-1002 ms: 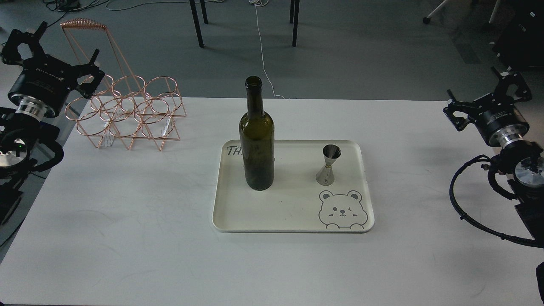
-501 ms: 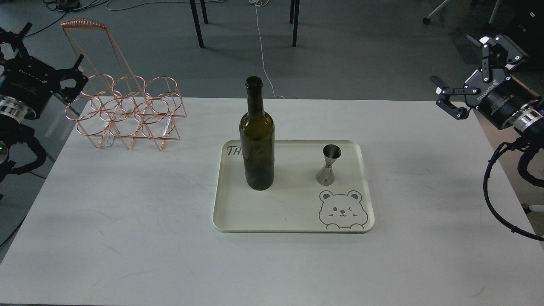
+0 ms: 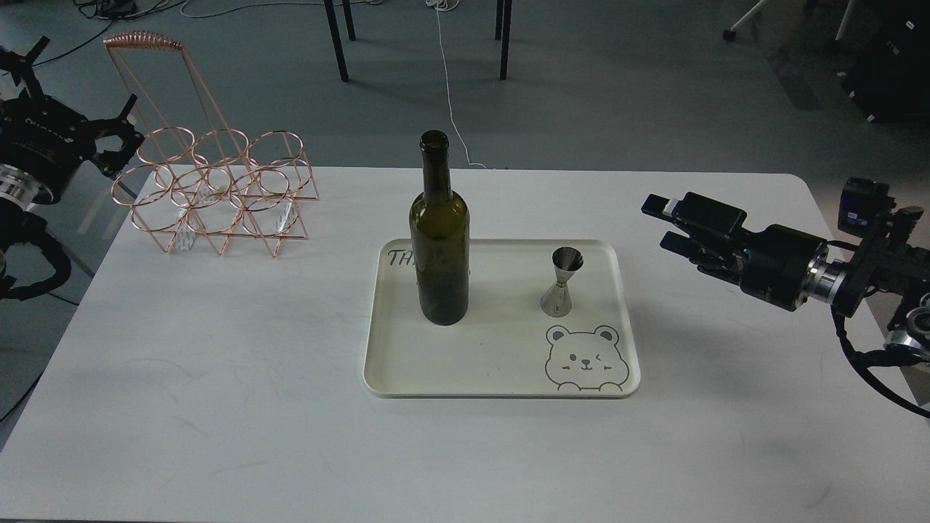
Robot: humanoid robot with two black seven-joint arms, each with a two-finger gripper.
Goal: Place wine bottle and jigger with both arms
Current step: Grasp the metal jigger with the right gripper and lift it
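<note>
Tray (image 3: 501, 367) lettered "TH…" with bear drawing, left fingers (image 3: 109, 138) spread empty, right fingers open too

You are looking at two black arms with silver joint rings, looping black cables, and black claws: left gripper (image 3: 80, 109), right gripper (image 3: 665, 224).

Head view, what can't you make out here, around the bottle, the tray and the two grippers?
- Tray lettering: wine bottle covers all but "TH".
- Left gripper: dark, at the frame's left edge, but clearly open.
- Right gripper: seen side-on, but fingers apart, clearly open.
</note>
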